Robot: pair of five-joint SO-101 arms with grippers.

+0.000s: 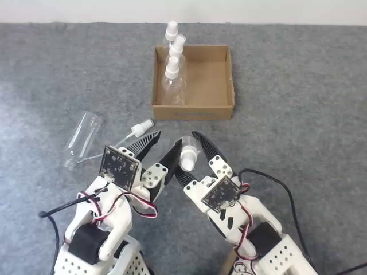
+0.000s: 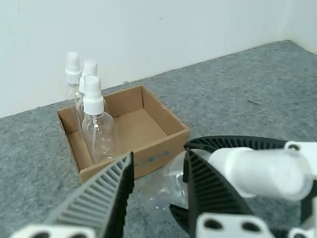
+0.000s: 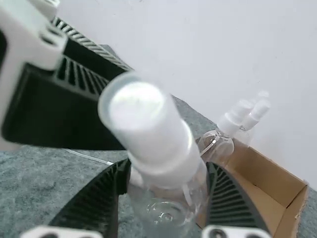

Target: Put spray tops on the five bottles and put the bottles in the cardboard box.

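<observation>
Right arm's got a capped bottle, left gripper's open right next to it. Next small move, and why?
Probably back the left gripper away. It is open, one finger beside the spray top, not gripping it; the top sits on the bottle clamped in the right gripper. That frees a path to the cardboard box, bare beside its three bottles. Top tightness: cannot tell.

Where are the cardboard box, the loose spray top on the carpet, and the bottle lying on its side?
cardboard box (image 1: 192, 112), high view, its front wall.
loose spray top (image 1: 142, 128), high view, its white head.
lying bottle (image 1: 84, 139), high view, middle of its clear body.
</observation>
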